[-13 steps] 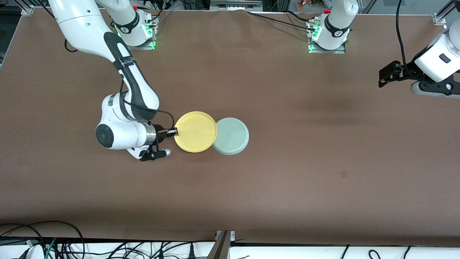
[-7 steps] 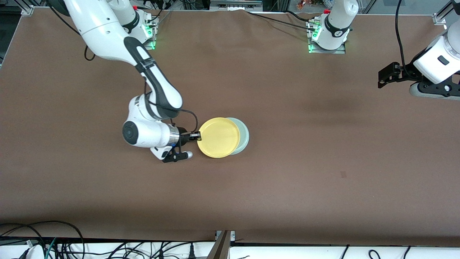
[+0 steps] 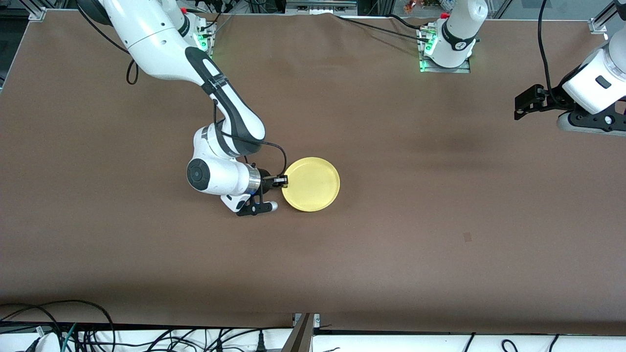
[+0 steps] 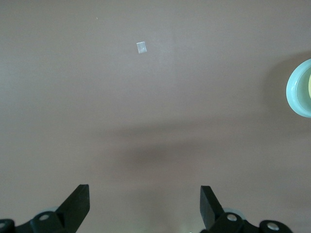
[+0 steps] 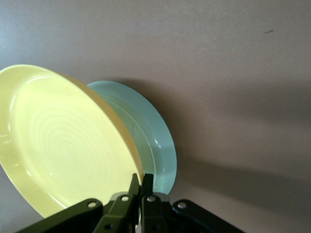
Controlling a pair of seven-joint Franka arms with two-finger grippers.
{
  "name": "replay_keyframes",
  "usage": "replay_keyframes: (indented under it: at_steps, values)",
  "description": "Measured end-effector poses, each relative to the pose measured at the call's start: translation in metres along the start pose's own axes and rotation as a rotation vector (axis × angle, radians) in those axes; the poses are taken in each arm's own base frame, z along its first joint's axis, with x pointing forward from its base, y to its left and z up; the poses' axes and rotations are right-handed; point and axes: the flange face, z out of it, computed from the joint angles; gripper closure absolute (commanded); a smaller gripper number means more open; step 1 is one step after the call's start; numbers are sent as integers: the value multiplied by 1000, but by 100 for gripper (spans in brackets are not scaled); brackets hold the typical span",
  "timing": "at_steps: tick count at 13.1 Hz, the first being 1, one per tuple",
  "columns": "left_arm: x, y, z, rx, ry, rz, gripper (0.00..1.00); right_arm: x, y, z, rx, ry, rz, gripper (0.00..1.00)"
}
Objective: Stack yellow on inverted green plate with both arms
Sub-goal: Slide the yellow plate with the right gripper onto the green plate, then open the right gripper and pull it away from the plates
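Near the middle of the brown table (image 3: 391, 244), the yellow plate (image 3: 311, 184) is held rim-up directly over the green plate (image 5: 153, 141), which it covers entirely in the front view. In the right wrist view the yellow plate is tilted, with a gap between it and the green plate at the part nearest the gripper; whether the two plates touch anywhere cannot be told. The green plate lies flat on the table. The right gripper (image 3: 281, 181), at the end of the right arm that reaches out from its base at the right arm's end of the table, has its fingers (image 5: 138, 187) pinched together on the rim of the yellow plate, at the edge of the plate toward the right arm's end of the table. The wrist of that arm points steeply down, well above the table surface, beside the plates. The left gripper (image 3: 525, 101) waits well apart from the plates, raised over bare table at the left arm's end, with its fingers (image 4: 77, 204) spread wide and nothing between them. In the left wrist view a sliver of the green plate with a trace of yellow on top shows at the frame edge, and a small pale square mark (image 4: 142, 47) lies on the table. A small dark mark (image 3: 467, 237) also shows on the table, nearer to the front camera than the plates and toward the left arm's end.
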Motion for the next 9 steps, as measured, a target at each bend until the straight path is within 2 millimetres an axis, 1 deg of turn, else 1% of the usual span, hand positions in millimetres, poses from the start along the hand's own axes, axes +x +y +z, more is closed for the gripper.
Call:
replay_keyframes:
  at_steps: [3, 4, 5, 9]
  values:
    - [0, 0, 0, 0, 0, 0, 0, -6, -6, 18, -14, 2, -16, 100]
    - [0, 0, 0, 0, 0, 0, 0, -7, -8, 24, -18, 3, -21, 41]
    - [0, 0, 0, 0, 0, 0, 0, -8, -9, 28, -24, 4, -27, 0]
    - [0, 0, 0, 0, 0, 0, 0, -4, -5, 23, -57, 20, -50, 0]
